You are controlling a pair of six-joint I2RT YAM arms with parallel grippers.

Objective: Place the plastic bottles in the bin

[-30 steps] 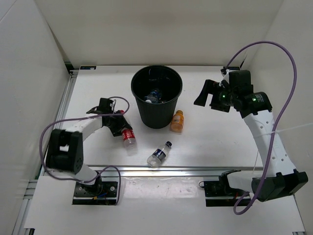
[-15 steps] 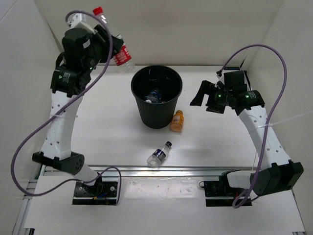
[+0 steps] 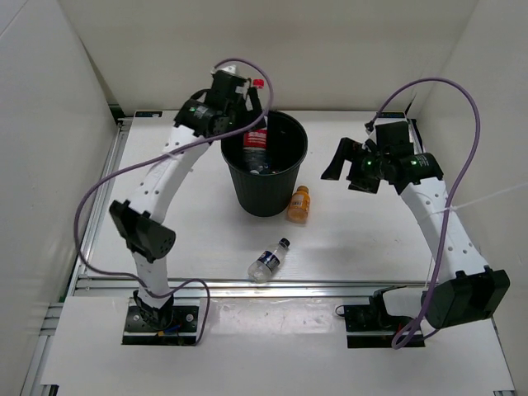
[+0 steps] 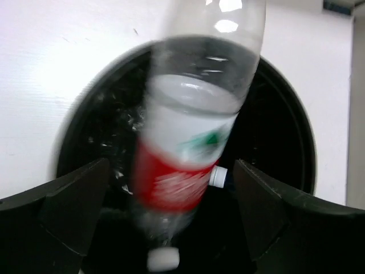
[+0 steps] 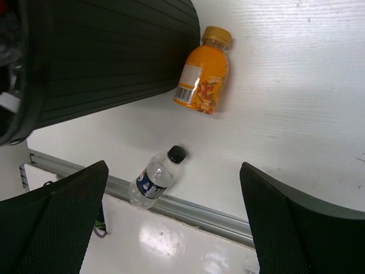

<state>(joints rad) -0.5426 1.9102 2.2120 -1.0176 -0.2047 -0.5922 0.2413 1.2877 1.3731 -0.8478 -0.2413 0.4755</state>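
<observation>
The black bin (image 3: 293, 136) stands mid-table. My left gripper (image 3: 246, 106) hangs over its far rim, open, fingers (image 4: 68, 205) spread wide. Between them, loose and blurred, the clear bottle with the red label (image 3: 256, 140) (image 4: 194, 137) drops upright into the bin (image 4: 285, 114). Another bottle's white cap (image 4: 219, 176) shows inside. The short orange bottle (image 3: 299, 204) (image 5: 202, 80) lies against the bin's right side (image 5: 114, 57). A clear bottle with dark label and black cap (image 3: 269, 259) (image 5: 155, 176) lies near the front rail. My right gripper (image 3: 342, 165) (image 5: 177, 217) hovers open, right of the bin.
White walls enclose the table on the left, back and right. An aluminium rail (image 3: 330, 285) runs along the front edge, close to the dark-label bottle. Purple cables loop over both arms.
My left arm swung from high at the far left to over the bin's rim. Its jaws opened and the red-label bottle is falling free. The right arm barely moved.
</observation>
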